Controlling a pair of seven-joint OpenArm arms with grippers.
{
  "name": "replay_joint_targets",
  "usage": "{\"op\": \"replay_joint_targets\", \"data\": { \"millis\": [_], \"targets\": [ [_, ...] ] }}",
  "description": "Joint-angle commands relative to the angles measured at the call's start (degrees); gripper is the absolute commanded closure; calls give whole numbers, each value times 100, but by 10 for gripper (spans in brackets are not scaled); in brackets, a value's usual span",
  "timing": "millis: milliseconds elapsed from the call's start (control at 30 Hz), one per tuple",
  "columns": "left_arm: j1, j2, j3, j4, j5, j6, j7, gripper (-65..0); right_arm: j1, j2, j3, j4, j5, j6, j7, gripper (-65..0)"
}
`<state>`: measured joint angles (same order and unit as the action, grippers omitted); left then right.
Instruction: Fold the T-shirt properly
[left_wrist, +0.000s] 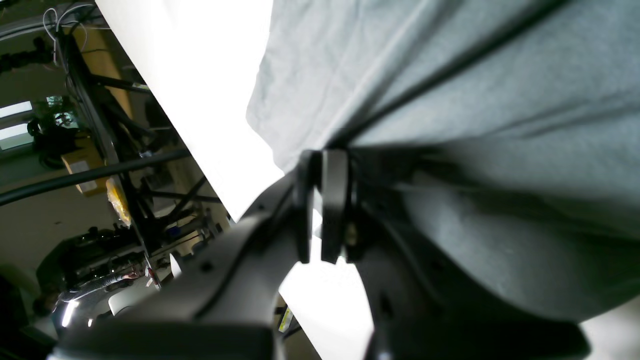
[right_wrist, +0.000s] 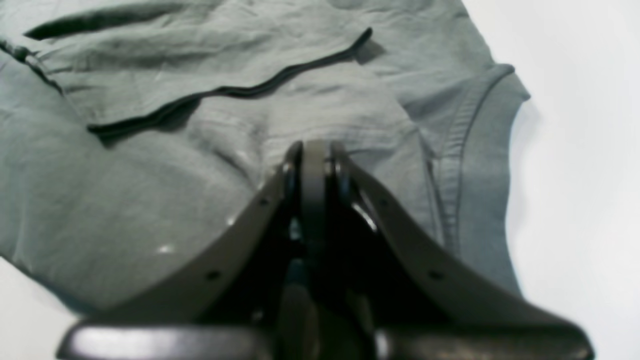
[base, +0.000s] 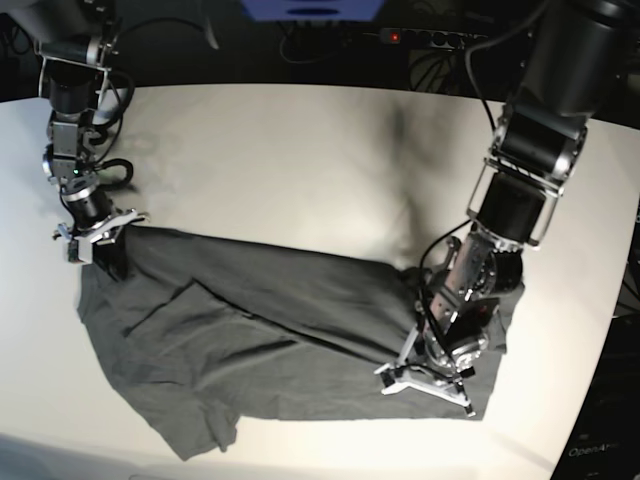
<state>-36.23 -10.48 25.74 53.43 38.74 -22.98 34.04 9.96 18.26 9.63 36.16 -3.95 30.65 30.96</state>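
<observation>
1. T-shirt (base: 270, 340) lies spread and wrinkled across the near half of the white counter (base: 300, 160), partly folded over itself.
2. Left claw (left_wrist: 322, 200): jaws closed, cloth bunched against the tips at the shirt's edge near the counter's edge; looks pinched, though the cloth between the pads is hidden.
3. Right claw (right_wrist: 312, 160): jaws together, tips pressed into the cloth beside the ribbed collar (right_wrist: 465, 150); grip itself unclear.
4. In the base view the claws sit at opposite ends of the shirt.
</observation>
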Motion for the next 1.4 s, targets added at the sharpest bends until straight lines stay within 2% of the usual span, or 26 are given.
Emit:
{"op": "replay_joint_targets", "data": {
  "millis": [0,100,200,267,400,500,867,1367],
  "targets": [
    [-285,-46,-29,-11,104,96,2,-22,11,68,0,19,-49,7,-76,-15],
    [-408,-20,-29,-495,403,105,-33,-22,11,68,0,19,-49,7,-76,-15],
    [-390,77,-81,-750,693,105,-446,-22,11,51,0,19,-49,7,-76,-15],
    [-382,129,-125,-793,825,131,-516,-22,2,51,0,19,-49,7,-76,-15],
    [-373,270,-222,-802,878,826,-560,-22,-77,42,0,19,-49,7,-76,-15],
    [-373,270,-204,-758,869,1054,-560,-22,-103,42,0,19,-49,7,-76,-15],
    [-346,358,-178,-741,878,1063,-508,-22,-103,42,0,19,-49,7,-76,-15],
    [-294,217,-196,-741,878,1046,-499,-22,-103,42,0,19,-49,7,-76,-15]
  ]
}}
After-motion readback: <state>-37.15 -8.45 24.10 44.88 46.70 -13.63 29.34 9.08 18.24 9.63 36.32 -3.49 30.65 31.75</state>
